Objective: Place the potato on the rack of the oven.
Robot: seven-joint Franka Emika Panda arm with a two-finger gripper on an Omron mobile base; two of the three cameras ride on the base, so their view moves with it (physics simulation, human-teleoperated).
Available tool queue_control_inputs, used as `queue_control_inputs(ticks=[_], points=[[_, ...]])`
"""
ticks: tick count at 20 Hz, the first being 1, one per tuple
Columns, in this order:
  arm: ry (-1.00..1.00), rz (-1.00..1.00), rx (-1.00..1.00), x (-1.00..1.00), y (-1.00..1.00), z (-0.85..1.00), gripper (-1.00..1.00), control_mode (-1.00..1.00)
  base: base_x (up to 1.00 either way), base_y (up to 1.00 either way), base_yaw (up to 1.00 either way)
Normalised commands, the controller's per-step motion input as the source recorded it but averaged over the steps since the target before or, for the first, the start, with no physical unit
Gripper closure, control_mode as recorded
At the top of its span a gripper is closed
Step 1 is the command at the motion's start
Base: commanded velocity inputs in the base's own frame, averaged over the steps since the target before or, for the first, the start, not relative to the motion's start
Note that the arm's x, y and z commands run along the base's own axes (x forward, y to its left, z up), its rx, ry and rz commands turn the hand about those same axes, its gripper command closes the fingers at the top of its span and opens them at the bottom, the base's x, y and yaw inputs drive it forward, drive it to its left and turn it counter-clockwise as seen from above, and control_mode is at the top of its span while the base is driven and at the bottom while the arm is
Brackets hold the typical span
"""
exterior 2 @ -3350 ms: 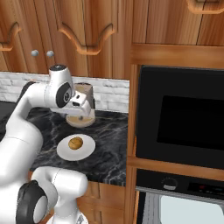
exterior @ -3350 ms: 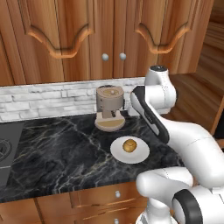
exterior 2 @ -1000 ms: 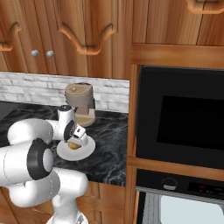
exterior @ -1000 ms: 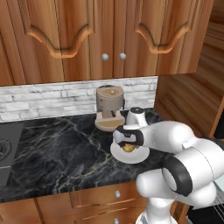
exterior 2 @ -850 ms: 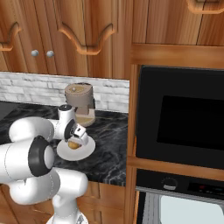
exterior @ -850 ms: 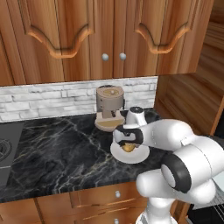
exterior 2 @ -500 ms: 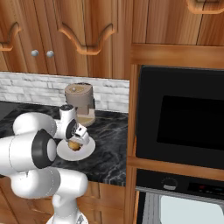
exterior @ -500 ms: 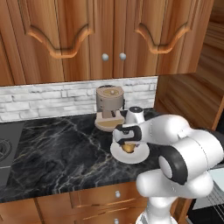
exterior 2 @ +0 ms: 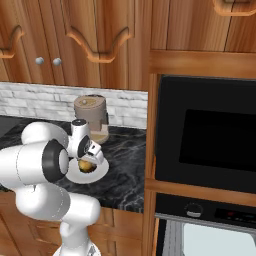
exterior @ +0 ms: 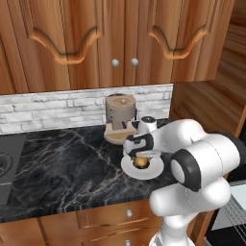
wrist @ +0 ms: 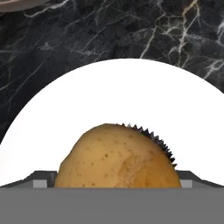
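Observation:
The potato point(exterior: 140, 162) point(exterior 2: 86, 166) is a golden-brown mottled lump held just above a white plate point(exterior: 129, 171) point(exterior 2: 101, 172) on the black marble counter. My gripper point(exterior: 140, 156) point(exterior 2: 87, 160) is lowered straight over it, fingers down on either side. Through the hand camera the potato point(wrist: 118, 157) bulges at the bottom centre, and my gripper point(wrist: 116, 181) has its tips pressed against both sides of it, closed. The oven point(exterior 2: 207, 237), with its pale panel, sits low in the wood column to the right. Thin grey rack wires point(exterior: 234, 215) show at the lower right edge.
A tan coffee machine point(exterior: 120, 117) point(exterior 2: 91, 117) stands just behind the plate against the brick backsplash. A black built-in appliance point(exterior 2: 210, 135) fills the wood column above the oven. The dark stovetop point(exterior: 5, 168) lies at the far left. Wooden cabinets hang overhead.
Since 3.4 s ago the arm has swung down from above the coffee machine to the plate. Over the last second the hand has closed on the potato and begun to lift it slightly.

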Motion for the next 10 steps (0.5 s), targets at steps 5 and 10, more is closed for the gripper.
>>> queue_control_inputs(ticks=[5, 10], points=[[0.00, 0.00, 0.00, -0.01, 0.00, -0.07, 1.00, -1.00, 0.00, 0.00, 0.00], [-0.03, 0.00, 0.00, -0.18, 0.00, 0.05, 1.00, -1.00, 0.00, 0.00, 0.00]])
